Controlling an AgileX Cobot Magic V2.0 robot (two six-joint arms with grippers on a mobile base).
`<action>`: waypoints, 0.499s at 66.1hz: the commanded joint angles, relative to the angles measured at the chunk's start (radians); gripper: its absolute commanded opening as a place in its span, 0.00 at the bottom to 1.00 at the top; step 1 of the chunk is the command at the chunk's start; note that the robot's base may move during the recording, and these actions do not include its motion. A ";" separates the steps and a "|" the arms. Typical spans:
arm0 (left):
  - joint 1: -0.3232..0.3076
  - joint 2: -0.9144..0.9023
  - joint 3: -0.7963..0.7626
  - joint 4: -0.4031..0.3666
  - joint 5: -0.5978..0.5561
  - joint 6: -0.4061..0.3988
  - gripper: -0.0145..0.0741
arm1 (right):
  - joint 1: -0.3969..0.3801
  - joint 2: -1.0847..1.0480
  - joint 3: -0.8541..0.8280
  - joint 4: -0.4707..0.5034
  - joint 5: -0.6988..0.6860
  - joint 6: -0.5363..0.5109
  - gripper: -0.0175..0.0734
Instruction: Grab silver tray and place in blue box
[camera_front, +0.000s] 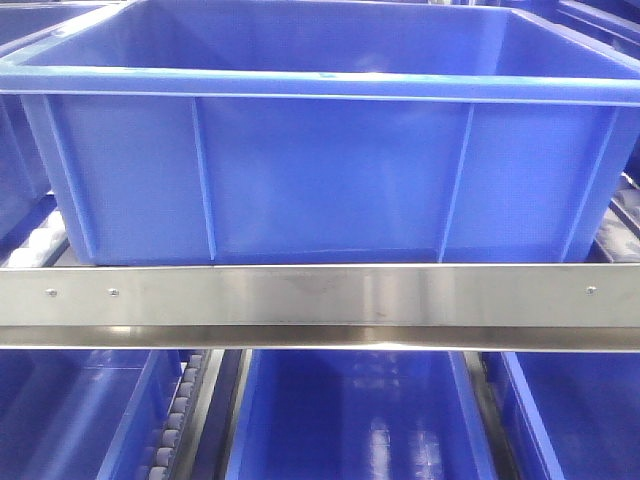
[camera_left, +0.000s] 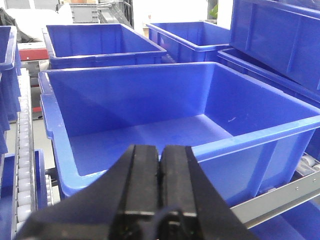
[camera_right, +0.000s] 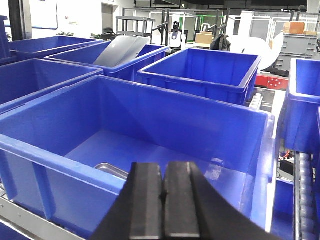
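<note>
Silver tray (camera_right: 111, 170) already lies on floor of blue box (camera_right: 260, 150), corner visible only. Left gripper (camera_left: 160, 157) and right gripper (camera_right: 163, 175) both pressed together, holding nothing. Placing looks done; nothing evidently left.

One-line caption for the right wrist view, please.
Shut right gripper poised at the near rim of the blue box, a corner of the silver tray showing on its floor.

I read no text, label, brand or number | blue box (camera_front: 320, 170): plain ribbed wall | steel rail (camera_front: 320, 295): bare, screws only | far white wall sign (camera_right: 75, 22): too small to read
</note>
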 joint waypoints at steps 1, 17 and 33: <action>-0.008 0.004 -0.031 -0.002 -0.076 -0.004 0.06 | -0.002 0.002 -0.029 -0.011 -0.023 -0.010 0.25; -0.008 0.004 -0.030 -0.002 -0.076 -0.004 0.06 | -0.047 -0.009 -0.020 0.274 0.222 -0.339 0.25; -0.008 0.004 -0.030 -0.002 -0.076 -0.004 0.06 | -0.309 -0.169 0.189 0.571 0.001 -0.595 0.25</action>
